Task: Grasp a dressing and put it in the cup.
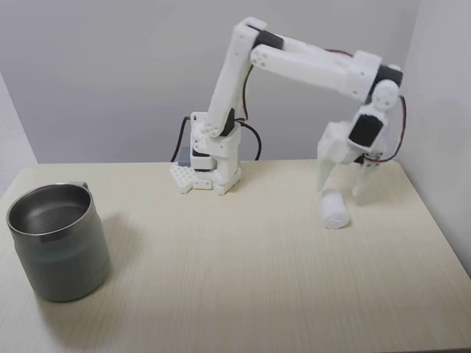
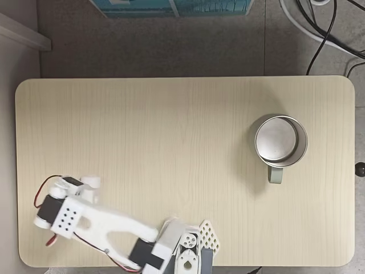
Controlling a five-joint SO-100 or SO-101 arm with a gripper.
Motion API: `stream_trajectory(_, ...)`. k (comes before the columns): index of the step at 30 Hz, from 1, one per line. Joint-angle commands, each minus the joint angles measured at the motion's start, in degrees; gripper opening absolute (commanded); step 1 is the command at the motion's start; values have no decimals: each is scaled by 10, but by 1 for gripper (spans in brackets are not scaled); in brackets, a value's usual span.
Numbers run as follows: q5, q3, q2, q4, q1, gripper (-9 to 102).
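Near the tabletop's (image 1: pixel 243 243) far right corner, the gripper (image 1: pixel 340 188) hangs spread above the dressing (image 1: pixel 335 209), needing a centred descent before clamping; the cup (image 1: pixel 59 243) waits by the left edge.

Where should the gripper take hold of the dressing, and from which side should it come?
Across its round middle, from above. In a fixed view the dressing lies free on the table, and the open gripper already hangs just over it.

Bare table (image 2: pixel 171 142) lies open between dressing (image 1: pixel 335 209) and cup (image 1: pixel 59 243).
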Motion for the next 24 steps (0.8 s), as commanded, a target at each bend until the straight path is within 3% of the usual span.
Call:
stream_trajectory(1,6,26,10,-7,-1,26)
stream_trajectory(9,-4,55,66,-11,0,25)
stream_trajectory(14,11,156,169,46,-2,22)
stream_trajectory(17,12,219,226,83,-1,16)
stream_trajectory(24,16,229,230,83,-4,0)
